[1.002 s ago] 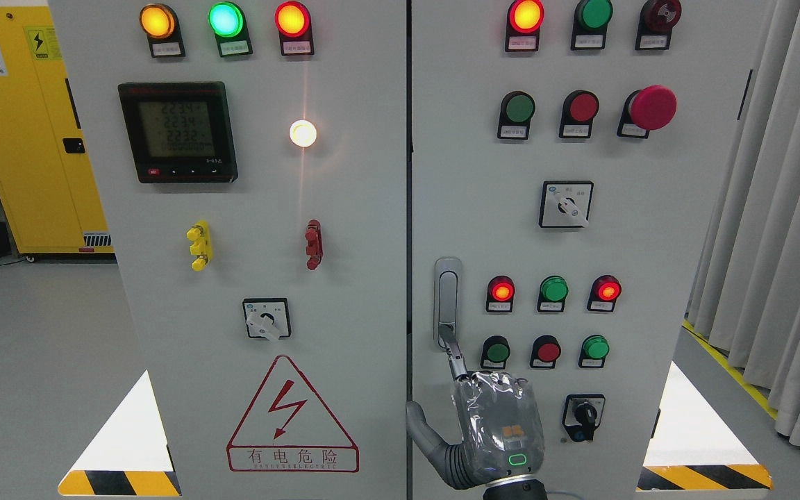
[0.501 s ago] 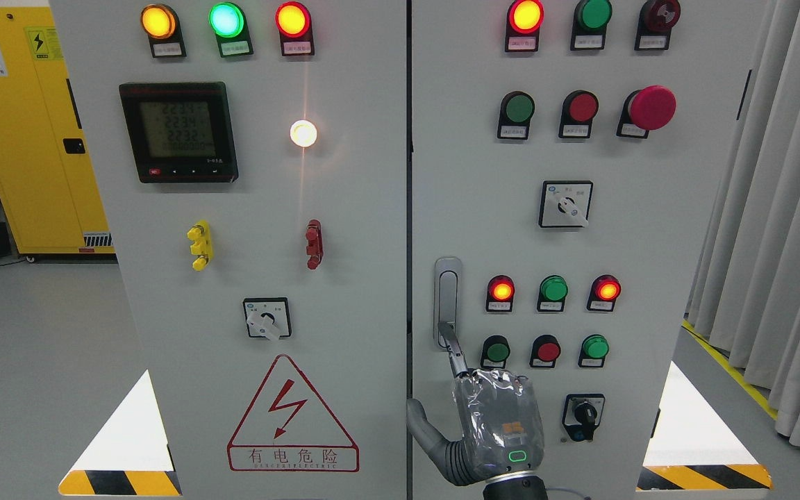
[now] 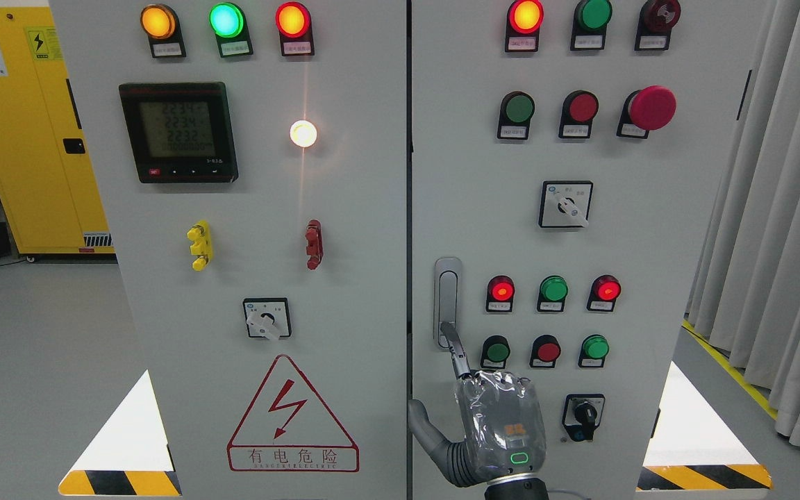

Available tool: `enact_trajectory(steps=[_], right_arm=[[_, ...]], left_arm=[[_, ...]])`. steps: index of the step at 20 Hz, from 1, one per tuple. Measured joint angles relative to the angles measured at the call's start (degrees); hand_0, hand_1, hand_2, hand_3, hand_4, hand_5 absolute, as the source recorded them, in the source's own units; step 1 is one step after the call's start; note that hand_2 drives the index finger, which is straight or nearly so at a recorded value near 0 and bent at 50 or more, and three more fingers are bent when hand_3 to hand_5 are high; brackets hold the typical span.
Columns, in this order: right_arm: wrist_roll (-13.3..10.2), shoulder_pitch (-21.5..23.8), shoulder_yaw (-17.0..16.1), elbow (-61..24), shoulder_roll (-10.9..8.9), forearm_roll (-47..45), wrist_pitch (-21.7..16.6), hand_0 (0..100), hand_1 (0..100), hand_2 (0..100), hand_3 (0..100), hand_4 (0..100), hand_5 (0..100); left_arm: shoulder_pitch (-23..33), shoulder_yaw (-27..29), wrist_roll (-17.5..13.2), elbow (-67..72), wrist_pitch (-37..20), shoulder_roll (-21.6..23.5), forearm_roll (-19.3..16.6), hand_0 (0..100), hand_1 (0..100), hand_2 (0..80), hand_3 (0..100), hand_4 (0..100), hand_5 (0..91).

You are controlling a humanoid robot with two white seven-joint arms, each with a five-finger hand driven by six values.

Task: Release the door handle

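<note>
The silver door handle (image 3: 447,300) stands upright in its recess on the right cabinet door (image 3: 657,229), near the seam between the doors. My right hand (image 3: 501,425), its back wrapped in clear plastic, comes up from the bottom edge below the handle. Its index finger (image 3: 455,349) is stretched up and its tip touches the handle's lower end. The thumb (image 3: 422,428) is spread to the left, over the seam. The other fingers are hidden behind the palm. Nothing is grasped. The left arm is out of view.
Lit and unlit push buttons (image 3: 553,289) sit just right of the handle, with a key switch (image 3: 585,415) beside my hand. A red emergency stop (image 3: 652,107) is above. The left door (image 3: 261,229) carries a meter and switches. Curtains (image 3: 782,243) hang on the right.
My right hand has shifted very slightly to the right. The index fingertip stays at the handle's lower end. The handle has not moved.
</note>
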Motion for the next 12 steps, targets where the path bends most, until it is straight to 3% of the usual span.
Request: enact_trajectory(steps=[12], right_arm=[[0.67,0.13,-0.05,0.17,0.01,-0.08,0.00,34,32,0,100,100,100]], left_arm=[[0.00,0.00,0.00,0.00,0.00,0.00,0.00,12,56,0.0,0,0,0.0]])
